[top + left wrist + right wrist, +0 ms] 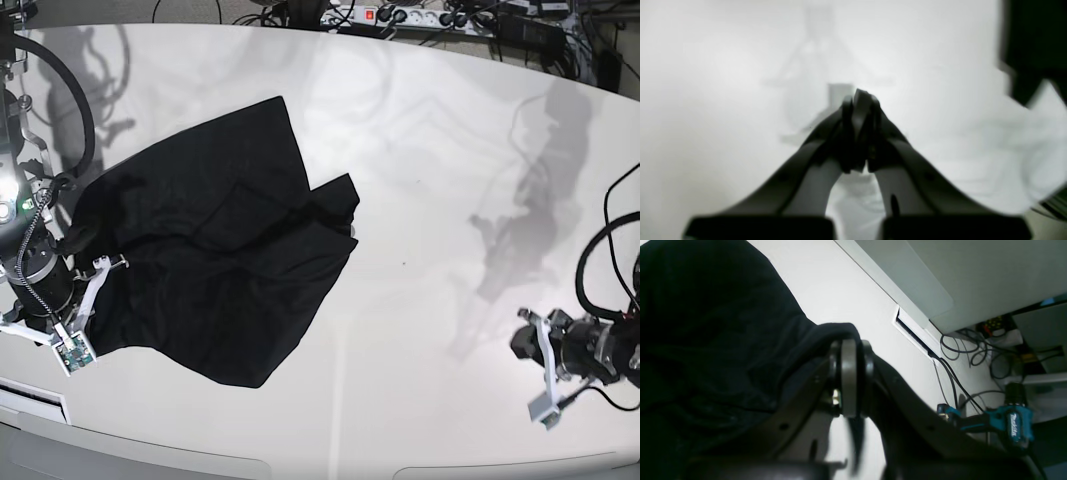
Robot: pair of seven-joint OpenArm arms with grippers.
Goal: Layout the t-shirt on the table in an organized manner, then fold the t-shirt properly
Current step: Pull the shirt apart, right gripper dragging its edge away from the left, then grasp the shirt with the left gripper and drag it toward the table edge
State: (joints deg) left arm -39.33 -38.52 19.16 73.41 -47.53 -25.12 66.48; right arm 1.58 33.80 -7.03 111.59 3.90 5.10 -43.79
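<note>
We see the right gripper (853,373) pinching a fold of the t-shirt (215,260), its jaws pressed onto the black cloth that drapes over them. The shirt lies crumpled on the table (430,200), toward the side of that arm, partly raised at the gripped edge. The left gripper (858,110) hangs over bare tabletop well apart from the shirt, its jaws pressed together on nothing. Beyond the table edge, cables (968,350) tangle on the floor beside a teal drill (1003,421) marked "makita". A power strip (385,17) lies at the far edge.
</note>
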